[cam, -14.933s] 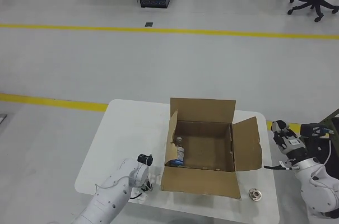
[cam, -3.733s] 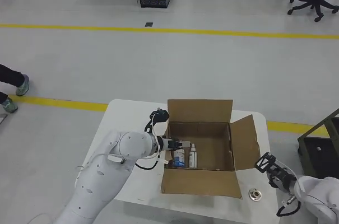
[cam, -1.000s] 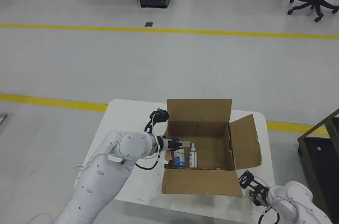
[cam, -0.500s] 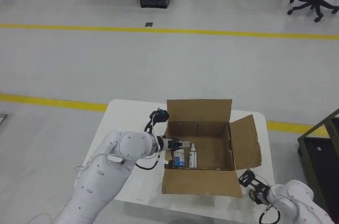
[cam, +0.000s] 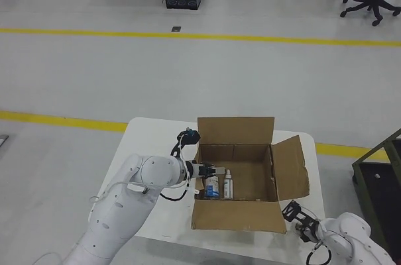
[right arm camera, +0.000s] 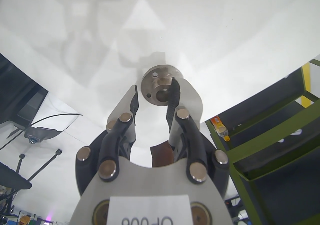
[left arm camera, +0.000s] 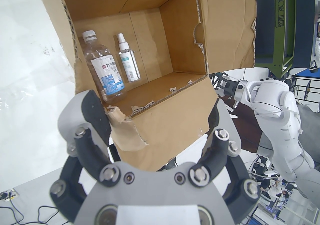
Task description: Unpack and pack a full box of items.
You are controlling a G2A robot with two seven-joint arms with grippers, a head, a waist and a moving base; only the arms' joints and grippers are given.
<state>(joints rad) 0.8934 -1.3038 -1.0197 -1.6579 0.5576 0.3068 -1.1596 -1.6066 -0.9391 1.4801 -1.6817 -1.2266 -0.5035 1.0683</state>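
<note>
Right tool (right arm camera: pixel 155 90): low over the near right corner of the white counter (cam: pixel 147 146), jaws apart, its tips straddling a small round metal flange (right arm camera: pixel 156 80); whether they touch it cannot be told.
Flange: flat on the counter, just off the near right corner of the open brown cardboard box (cam: pixel 236 215).
Left tool (left arm camera: pixel 155 108): jaws spread wide and holding nothing, poised at the box's left wall above a torn flap (left arm camera: pixel 127 130).
Box: upright on the counter, flaps folded outward.
Clear plastic bottle with a white cap (left arm camera: pixel 105 70): on the box floor against the left wall.
Slim white spray bottle (left arm camera: pixel 127 60): just beside the clear bottle, on its inner side.
Green metal frame (right arm camera: pixel 270 140): beyond the counter's right edge.
</note>
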